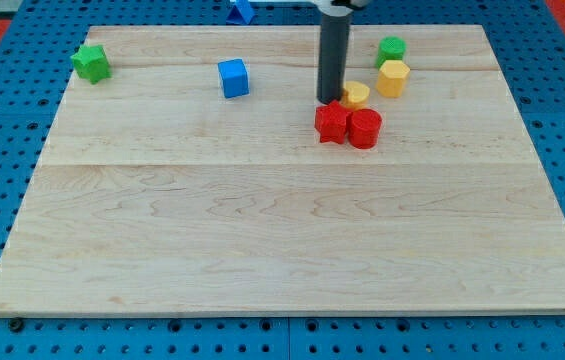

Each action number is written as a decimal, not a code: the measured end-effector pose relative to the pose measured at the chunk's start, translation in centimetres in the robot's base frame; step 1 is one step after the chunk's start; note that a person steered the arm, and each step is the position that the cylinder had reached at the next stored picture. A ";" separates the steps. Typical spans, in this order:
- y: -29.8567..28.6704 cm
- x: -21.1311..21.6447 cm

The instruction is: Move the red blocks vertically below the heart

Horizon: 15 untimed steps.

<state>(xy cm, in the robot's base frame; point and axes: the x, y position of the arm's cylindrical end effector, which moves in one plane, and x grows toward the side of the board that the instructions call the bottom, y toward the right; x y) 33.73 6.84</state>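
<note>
Two red blocks sit side by side right of the board's middle, toward the view's top: a red star (pixel 331 122) and a red cylinder (pixel 364 128), touching. A small yellow heart (pixel 356 94) lies just above them. My tip (pixel 329 100) stands at the star's top edge, just left of the heart, and seems to touch the star.
A yellow hexagon (pixel 392 77) and a green cylinder (pixel 391 48) stand at the view's top right. A blue cube (pixel 233 77) is at top centre-left, a green star (pixel 90 62) at top left, a blue block (pixel 243 10) beyond the wooden board's (pixel 282 230) top edge.
</note>
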 end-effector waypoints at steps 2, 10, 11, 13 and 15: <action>3.3 0.0; 1.0 6.9; -4.6 5.4; -7.3 7.7; -9.5 9.0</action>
<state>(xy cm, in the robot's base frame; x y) 42.73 -2.66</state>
